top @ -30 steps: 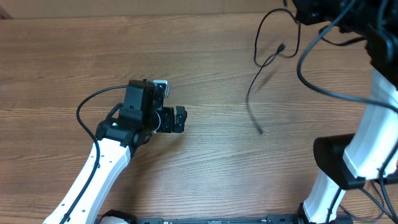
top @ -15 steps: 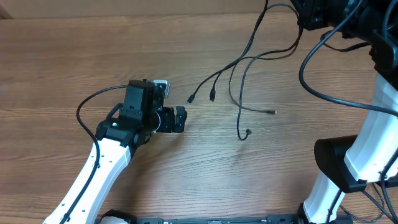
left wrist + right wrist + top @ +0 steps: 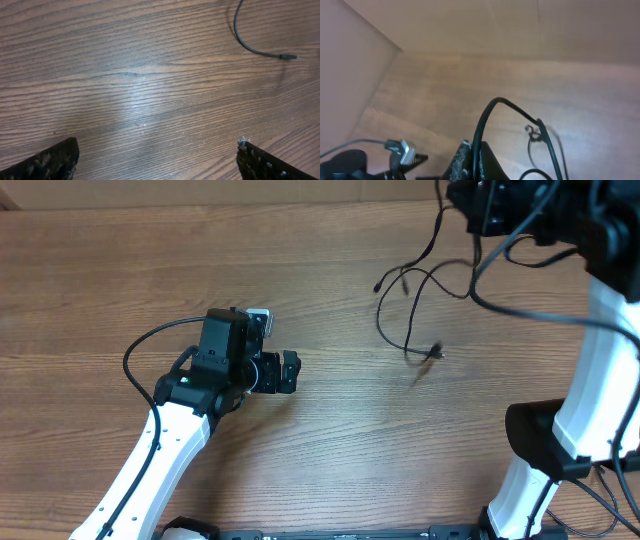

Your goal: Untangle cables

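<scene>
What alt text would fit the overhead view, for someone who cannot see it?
At the top right, the right gripper, shut, holds thin black cables that hang in loops over a wooden table. The left gripper sits open and empty at centre left.

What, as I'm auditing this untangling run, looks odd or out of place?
The cables dangle in a loose overlapping tangle from the shut right gripper at the table's far right, one plug end near its surface. The left gripper hangs open and empty. Nothing looks damaged.

Left arm (image 3: 160, 442) reaches forward, left fingers (image 3: 50, 160) spread wide; right arm (image 3: 600, 350) stands raised, right fingers (image 3: 461, 162) pinched together.
</scene>
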Motion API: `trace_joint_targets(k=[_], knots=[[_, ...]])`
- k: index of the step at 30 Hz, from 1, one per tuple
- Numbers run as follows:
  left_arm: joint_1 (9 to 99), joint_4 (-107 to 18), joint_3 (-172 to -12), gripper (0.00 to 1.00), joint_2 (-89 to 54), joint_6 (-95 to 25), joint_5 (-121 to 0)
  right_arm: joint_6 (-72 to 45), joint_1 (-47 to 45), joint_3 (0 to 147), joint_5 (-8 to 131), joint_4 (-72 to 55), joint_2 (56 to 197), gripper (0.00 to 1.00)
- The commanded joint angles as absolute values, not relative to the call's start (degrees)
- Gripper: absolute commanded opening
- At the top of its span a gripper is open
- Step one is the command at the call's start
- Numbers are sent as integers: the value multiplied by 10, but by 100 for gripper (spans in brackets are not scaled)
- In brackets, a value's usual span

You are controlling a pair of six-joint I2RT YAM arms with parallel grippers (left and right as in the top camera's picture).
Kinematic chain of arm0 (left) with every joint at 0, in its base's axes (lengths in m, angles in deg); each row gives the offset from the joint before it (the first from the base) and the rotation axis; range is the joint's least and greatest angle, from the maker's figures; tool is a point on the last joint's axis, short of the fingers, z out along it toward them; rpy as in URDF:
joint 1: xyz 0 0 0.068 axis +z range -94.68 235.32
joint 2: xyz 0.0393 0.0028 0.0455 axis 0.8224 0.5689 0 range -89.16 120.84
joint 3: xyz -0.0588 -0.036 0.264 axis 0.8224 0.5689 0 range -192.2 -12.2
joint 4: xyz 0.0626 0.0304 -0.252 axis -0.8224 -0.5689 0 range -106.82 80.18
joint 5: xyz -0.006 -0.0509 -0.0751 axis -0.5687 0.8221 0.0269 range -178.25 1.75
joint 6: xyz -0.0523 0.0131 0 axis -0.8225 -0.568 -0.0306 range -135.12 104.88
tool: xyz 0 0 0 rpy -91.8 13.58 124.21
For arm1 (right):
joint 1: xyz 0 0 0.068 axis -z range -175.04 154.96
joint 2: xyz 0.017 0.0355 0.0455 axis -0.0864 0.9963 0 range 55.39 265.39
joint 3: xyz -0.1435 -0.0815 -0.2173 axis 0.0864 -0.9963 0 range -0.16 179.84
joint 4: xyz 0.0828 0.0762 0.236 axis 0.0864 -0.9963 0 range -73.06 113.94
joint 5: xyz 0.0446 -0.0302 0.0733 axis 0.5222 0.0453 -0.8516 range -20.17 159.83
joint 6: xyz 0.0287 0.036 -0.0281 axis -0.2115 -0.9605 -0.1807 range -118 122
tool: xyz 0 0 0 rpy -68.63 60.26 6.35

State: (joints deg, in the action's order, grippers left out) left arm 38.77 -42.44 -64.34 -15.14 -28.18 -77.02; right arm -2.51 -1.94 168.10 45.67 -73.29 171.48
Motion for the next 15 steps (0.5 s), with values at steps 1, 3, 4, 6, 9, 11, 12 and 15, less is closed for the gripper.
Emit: trace_joint_targets(k=[1, 3, 4, 6, 9, 11, 12, 15], knots=[[388, -424, -650, 100, -150, -271, -764, -25, -22, 1619, 419, -731, 1712, 4], [388, -424, -650, 99, -150, -271, -764, -25, -28, 1581, 407, -731, 1712, 4], [388, -424, -650, 100, -150, -271, -764, -25, -33, 1566, 407, -731, 1712, 4], [388, -424, -650, 100, -150, -271, -764, -15, -45, 1541, 408, -731, 1712, 4], [388, -424, -650, 100, -150, -271, -764, 29, -81, 1492, 409, -731, 1712, 4], [388, -424, -650, 100, -150, -271, -764, 46, -106, 1466, 420, -731, 1712, 4], [388, -424, -650, 99, -150, -271, -764, 57, -120, 1450, 426, -731, 1712, 4], [388, -424, -650, 99, -150, -271, -764, 69, -160, 1409, 448, -731, 1712, 4]])
